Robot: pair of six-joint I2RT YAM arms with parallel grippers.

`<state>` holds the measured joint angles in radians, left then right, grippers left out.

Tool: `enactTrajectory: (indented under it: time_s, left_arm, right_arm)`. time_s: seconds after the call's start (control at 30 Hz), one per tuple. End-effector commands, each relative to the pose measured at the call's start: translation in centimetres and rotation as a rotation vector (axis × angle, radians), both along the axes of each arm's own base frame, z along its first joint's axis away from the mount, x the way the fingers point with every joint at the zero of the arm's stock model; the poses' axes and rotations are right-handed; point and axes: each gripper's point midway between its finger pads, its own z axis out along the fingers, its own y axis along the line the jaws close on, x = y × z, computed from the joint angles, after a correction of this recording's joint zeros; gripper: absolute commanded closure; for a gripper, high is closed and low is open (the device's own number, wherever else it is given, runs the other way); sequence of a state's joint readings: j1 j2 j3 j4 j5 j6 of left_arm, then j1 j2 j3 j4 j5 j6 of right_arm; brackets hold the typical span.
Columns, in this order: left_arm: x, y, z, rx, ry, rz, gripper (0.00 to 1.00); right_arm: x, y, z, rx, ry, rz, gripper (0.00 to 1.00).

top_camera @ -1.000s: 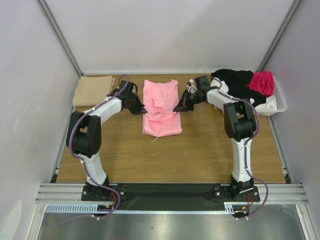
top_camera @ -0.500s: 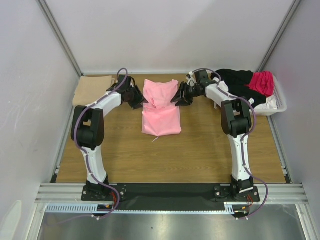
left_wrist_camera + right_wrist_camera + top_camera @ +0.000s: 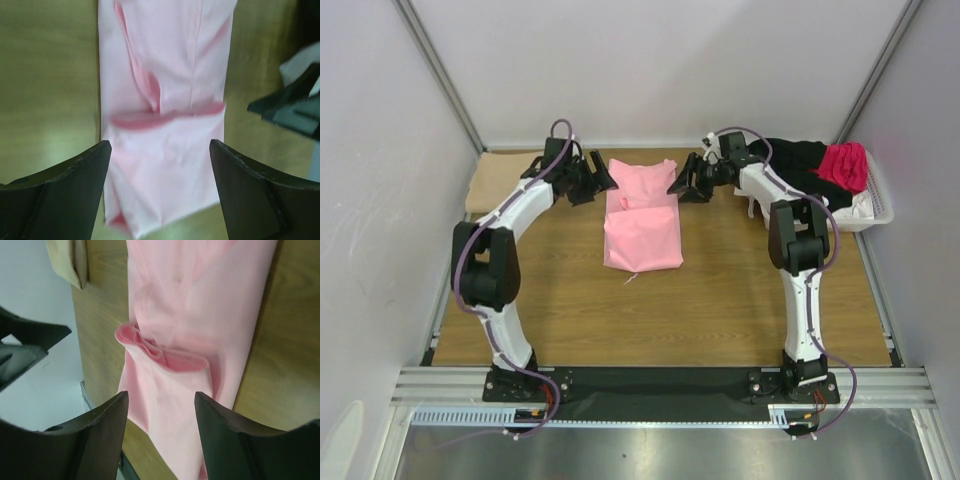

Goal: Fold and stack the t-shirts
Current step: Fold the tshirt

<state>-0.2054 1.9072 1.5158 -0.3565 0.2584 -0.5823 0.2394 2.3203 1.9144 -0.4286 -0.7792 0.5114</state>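
Note:
A light pink t-shirt [image 3: 642,215] lies flat as a long strip at the table's far middle, with a fold edge across it [image 3: 165,112] [image 3: 170,357]. My left gripper [image 3: 600,180] hovers open beside its far left corner, nothing between the fingers [image 3: 160,150]. My right gripper [image 3: 682,186] hovers open at the far right corner, also empty [image 3: 161,397]. A folded tan t-shirt [image 3: 490,180] lies at the far left, partly behind the left arm. Black [image 3: 790,160] and magenta [image 3: 843,165] t-shirts lie heaped in the basket.
The white plastic basket [image 3: 878,212] stands at the far right against the wall. Grey walls close in the table on three sides. Bare wood stretches between the pink shirt and the arm bases.
Both grippers were shut on bunched pink cloth at the shirt's middle. They moved toward the far end, opened and let go; the cloth now lies flat.

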Motion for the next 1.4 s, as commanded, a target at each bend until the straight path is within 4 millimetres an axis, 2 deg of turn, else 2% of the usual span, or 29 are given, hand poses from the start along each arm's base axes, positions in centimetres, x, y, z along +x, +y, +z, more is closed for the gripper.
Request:
enactTrajectory:
  time_s: [0.0, 0.07, 0.1, 0.13, 0.17, 0.2, 0.27, 0.33, 0.4, 0.43, 0.5, 0.6, 0.63, 0.73, 0.77, 1.0, 1.03, 1.1, 1.37]
  left_arm:
    - [-6.3, -0.8, 1.5, 0.066, -0.02, -0.127, 0.14]
    - [-8.6, -1.7, 2.0, 0.054, -0.041, -0.149, 0.14]
    - [-10.6, -1.7, -0.5, 0.048, 0.013, -0.161, 0.14]
    - [-11.4, -2.2, -0.7, 0.019, 0.012, -0.168, 0.15]
    - [-11.6, -3.0, 0.3, -0.029, -0.045, -0.195, 0.15]
    - [-12.6, -2.9, -1.0, -0.035, -0.03, -0.206, 0.15]
    - [-12.5, -3.1, -1.0, -0.045, -0.08, -0.219, 0.16]
    - [-13.1, -3.0, -2.3, -0.047, -0.08, -0.225, 0.16]
    - [-13.7, -3.2, -3.4, -0.063, -0.085, -0.233, 0.16]
    - [-13.4, -3.3, -3.4, -0.078, -0.106, -0.226, 0.16]
    - [-13.6, -3.6, -4.2, -0.105, -0.122, -0.235, 0.16]
    - [-13.8, -4.2, -4.6, -0.152, -0.139, -0.235, 0.16]
    - [-13.5, -4.3, -4.2, -0.164, -0.167, -0.235, 0.16]
    - [-13.4, -4.3, -4.0, -0.172, -0.193, -0.226, 0.15]
    - [-13.4, -4.2, -4.3, -0.167, -0.188, -0.221, 0.15]
    - [-13.5, -4.5, -5.9, -0.18, -0.177, -0.23, 0.15]
    - [-13.6, -4.5, -6.2, -0.183, -0.171, -0.233, 0.15]
    - [-14.0, -4.7, -6.7, -0.196, -0.154, -0.239, 0.16]
    - [-16.1, -4.2, -7.6, -0.208, -0.097, -0.219, 0.19]
  right_arm:
    - [-2.1, 0.0, 4.5, 0.008, -0.088, 0.022, 0.38]
    - [-3.6, 0.3, 3.6, -0.003, -0.059, 0.035, 0.38]
    - [-4.0, 0.4, 3.5, -0.004, -0.057, 0.042, 0.38]
    - [-4.6, 0.8, 3.6, -0.008, -0.065, 0.057, 0.39]
    - [-5.3, 0.9, 3.0, -0.017, -0.044, 0.064, 0.39]
    - [-5.6, 1.1, 2.9, -0.019, -0.047, 0.071, 0.39]
    - [-6.5, 1.8, 2.9, -0.027, -0.057, 0.097, 0.39]
    - [-6.7, 2.8, 3.2, -0.032, -0.076, 0.11, 0.41]
    - [-6.1, 3.9, 4.0, -0.013, -0.115, 0.108, 0.43]
    - [-5.9, 4.5, 3.6, 0.003, -0.107, 0.109, 0.44]
    - [-5.2, 6.5, 4.9, 0.057, -0.131, 0.111, 0.46]
    - [-4.6, 9.3, 4.1, 0.083, -0.136, 0.124, 0.48]
    - [-4.6, 10.0, 3.4, 0.087, -0.131, 0.131, 0.48]
    - [-4.9, 12.0, 2.8, 0.108, -0.126, 0.138, 0.47]
    - [-5.4, 12.8, 1.8, 0.107, -0.109, 0.143, 0.47]
    - [-5.8, 15.0, -1.3, 0.124, -0.028, 0.103, 0.47]
    - [-5.3, 15.4, -1.1, 0.144, -0.056, 0.103, 0.47]
    - [-5.1, 15.7, -2.3, 0.137, -0.043, 0.092, 0.47]
    - [-4.2, 15.5, -4.7, 0.082, -0.041, 0.043, 0.47]
